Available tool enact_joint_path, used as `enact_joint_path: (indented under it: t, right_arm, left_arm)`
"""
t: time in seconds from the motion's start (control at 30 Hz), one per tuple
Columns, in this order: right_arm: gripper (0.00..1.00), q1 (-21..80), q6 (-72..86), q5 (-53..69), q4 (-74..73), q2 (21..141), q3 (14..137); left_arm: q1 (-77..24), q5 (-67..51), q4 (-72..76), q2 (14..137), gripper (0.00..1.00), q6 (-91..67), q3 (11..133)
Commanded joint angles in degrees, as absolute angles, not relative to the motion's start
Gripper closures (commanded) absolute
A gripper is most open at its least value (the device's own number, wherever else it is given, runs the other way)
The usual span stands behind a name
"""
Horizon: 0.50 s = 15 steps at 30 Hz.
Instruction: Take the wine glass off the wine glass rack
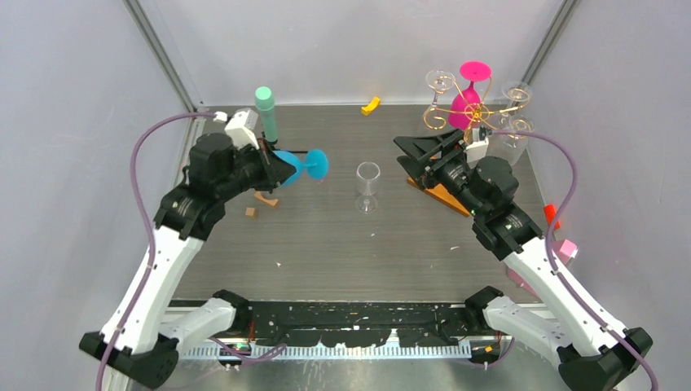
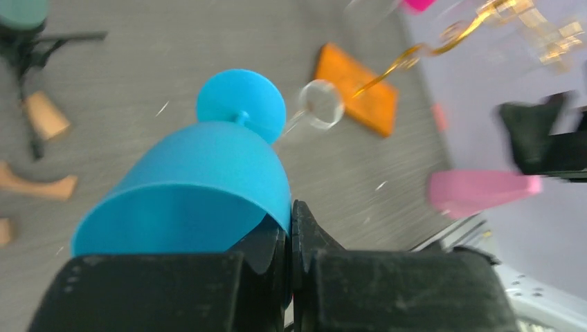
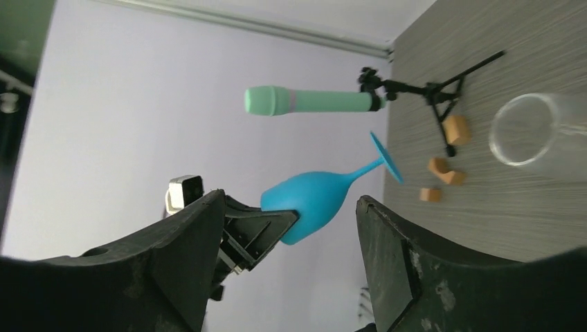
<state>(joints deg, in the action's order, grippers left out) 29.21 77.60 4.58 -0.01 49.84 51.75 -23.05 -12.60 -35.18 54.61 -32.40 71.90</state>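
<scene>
My left gripper (image 1: pixel 279 168) is shut on the rim of a blue wine glass (image 1: pixel 314 163) and holds it sideways above the table's left half, its foot pointing right. The left wrist view shows my jaws (image 2: pixel 291 232) pinching the bowl wall of the blue glass (image 2: pixel 201 180). The gold wire rack (image 1: pixel 471 112) stands at the back right on an orange-brown wooden base (image 1: pixel 446 197). A pink glass (image 1: pixel 473 75) and clear glasses (image 1: pixel 440 81) hang on it. A clear wine glass (image 1: pixel 367 186) stands upright mid-table. My right gripper (image 1: pixel 411 160) is open and empty, in front of the rack.
A black tripod with a mint-green cylinder (image 1: pixel 266 110) stands at the back left. Small wooden blocks (image 1: pixel 265 198) lie near it. A yellow piece (image 1: pixel 371 105) lies at the back edge. Red (image 1: pixel 552 213) and pink (image 1: pixel 566 248) items sit at the right edge.
</scene>
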Motion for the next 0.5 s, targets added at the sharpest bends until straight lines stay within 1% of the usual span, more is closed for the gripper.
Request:
enact_joint_path:
  t: [0.0,0.13,0.3,0.47]
  right_arm:
    - [0.27,29.53,65.87,-2.74,-13.17,48.7,56.51]
    - [0.27,29.53,63.52,-4.83,-14.85,48.27,56.81]
    - [0.28,29.54,61.67,-6.26,-16.53,48.02,56.99]
    - [0.28,29.53,59.46,-7.73,-19.33,47.11,57.23]
  left_arm:
    - [-24.36,-4.37,-53.15,61.23,1.0,-22.42,79.18]
    - [-29.82,6.0,-59.69,68.95,1.0,-19.72,84.67]
    - [-35.05,6.7,-63.64,81.24,1.0,-18.63,91.17]
    - [-36.77,6.56,-65.69,93.21,1.0,-18.03,98.53]
